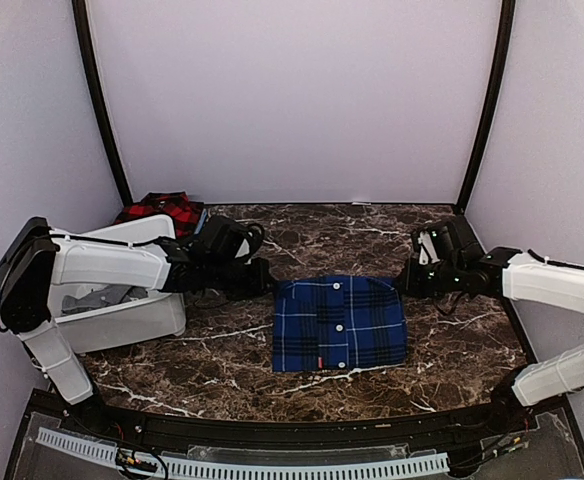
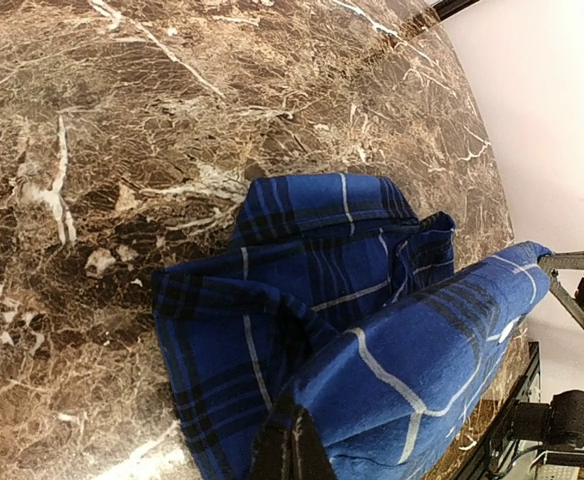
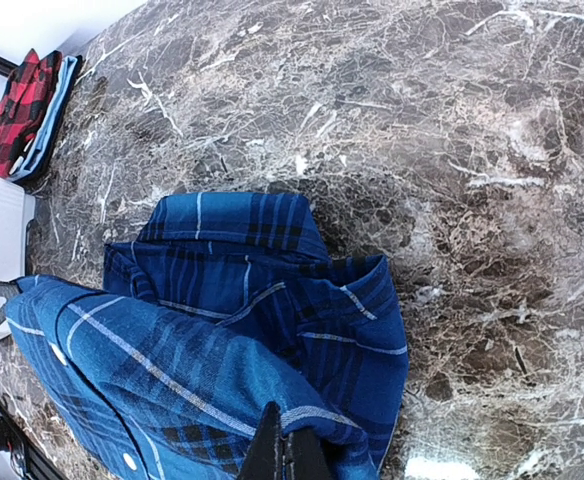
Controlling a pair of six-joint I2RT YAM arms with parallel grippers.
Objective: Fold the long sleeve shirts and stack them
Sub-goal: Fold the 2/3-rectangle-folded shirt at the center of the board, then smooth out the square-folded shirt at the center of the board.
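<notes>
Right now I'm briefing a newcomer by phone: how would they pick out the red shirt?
Start at the marble table and go to its far left corner, behind the white bin. The red shirt lies there. It is red-and-black plaid, while the blue plaid shirt sits mid-table.

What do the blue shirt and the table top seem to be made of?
The blue shirt looks like soft woven cloth, perhaps cotton flannel: matt, it folds and drapes, with thin white lines. The table top looks like polished brown marble or an imitation: white veins, slight sheen.
</notes>
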